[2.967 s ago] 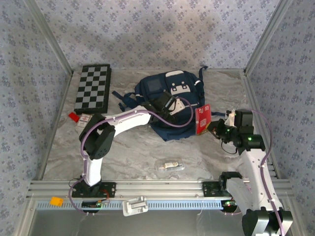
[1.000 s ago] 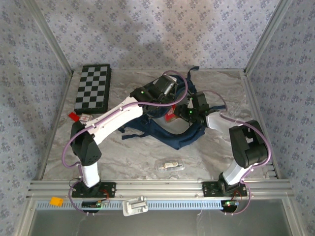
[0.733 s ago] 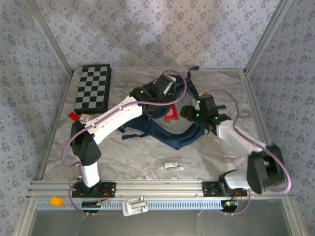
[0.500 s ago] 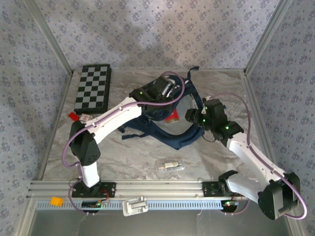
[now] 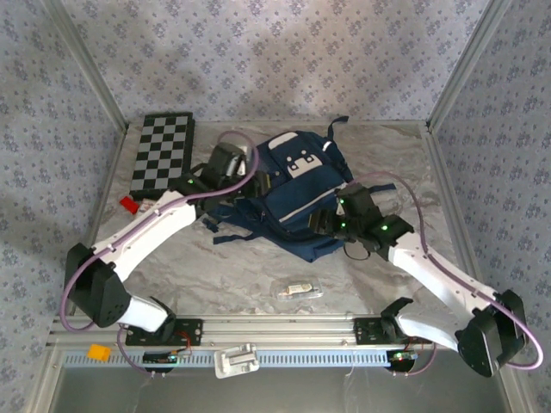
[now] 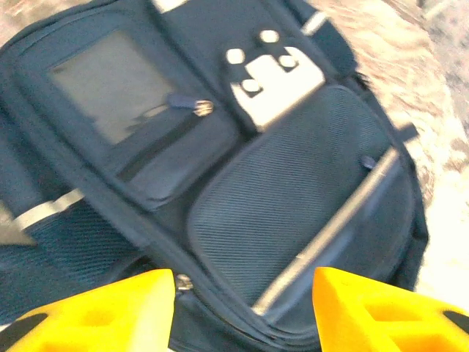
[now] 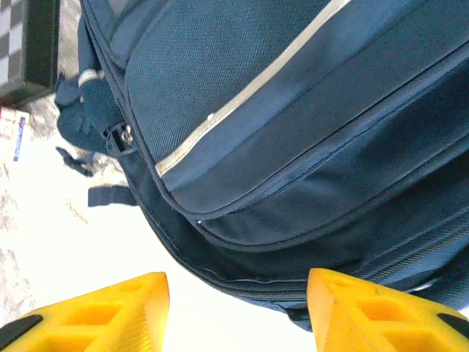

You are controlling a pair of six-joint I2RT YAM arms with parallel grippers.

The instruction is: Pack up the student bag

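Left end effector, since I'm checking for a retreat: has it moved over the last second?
Yes. In the top view the left end effector has pulled left, off the middle of the backpack and toward the chessboard.

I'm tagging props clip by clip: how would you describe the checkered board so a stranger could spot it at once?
On the grey marbled table, look to the far left corner, left of the big navy backpack. A flat rectangular board lies there. Its black and white squares set it apart from the plain dark bag and the tiny red piece by its near corner.
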